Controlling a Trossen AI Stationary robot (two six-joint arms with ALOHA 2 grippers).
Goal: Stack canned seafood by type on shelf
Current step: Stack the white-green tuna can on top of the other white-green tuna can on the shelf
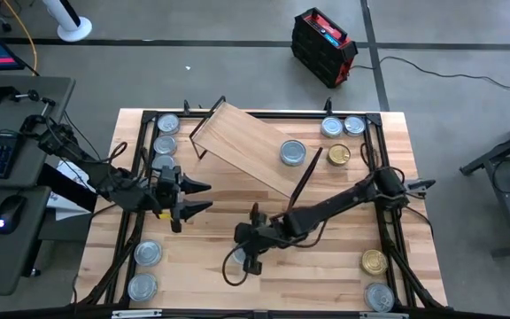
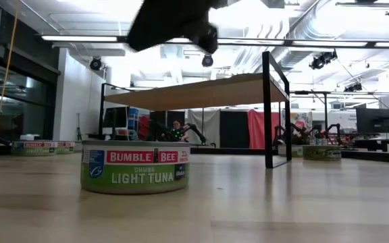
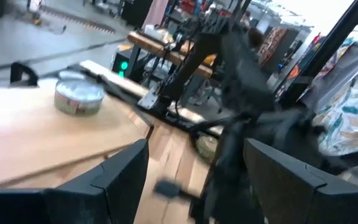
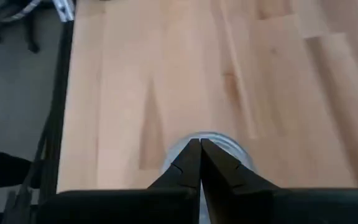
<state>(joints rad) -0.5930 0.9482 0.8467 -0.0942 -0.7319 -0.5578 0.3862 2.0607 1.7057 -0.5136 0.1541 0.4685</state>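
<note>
My right gripper (image 1: 241, 246) hangs shut above a silver-topped tuna tin (image 2: 135, 166) near the table's near edge. In the right wrist view its shut fingertips (image 4: 199, 144) cover the middle of the tin's top (image 4: 232, 149), and the low view shows the gripper (image 2: 174, 23) well above the tin, so nothing is touching. My left gripper (image 1: 204, 197) is open and level, left of the shelf and pointing toward the table's right. The light-wood shelf (image 1: 246, 143) stands askew on black legs and carries one silver tin (image 1: 292, 152), which also shows in the left wrist view (image 3: 78, 96).
A gold tin (image 1: 338, 156) sits right of the shelf. Silver tins line the left edge (image 1: 165, 144) and near-left corner (image 1: 146, 254), with two at the far right (image 1: 343, 126). A gold tin (image 1: 374, 261) and a silver one (image 1: 380, 297) sit near-right. A black frame rims the table.
</note>
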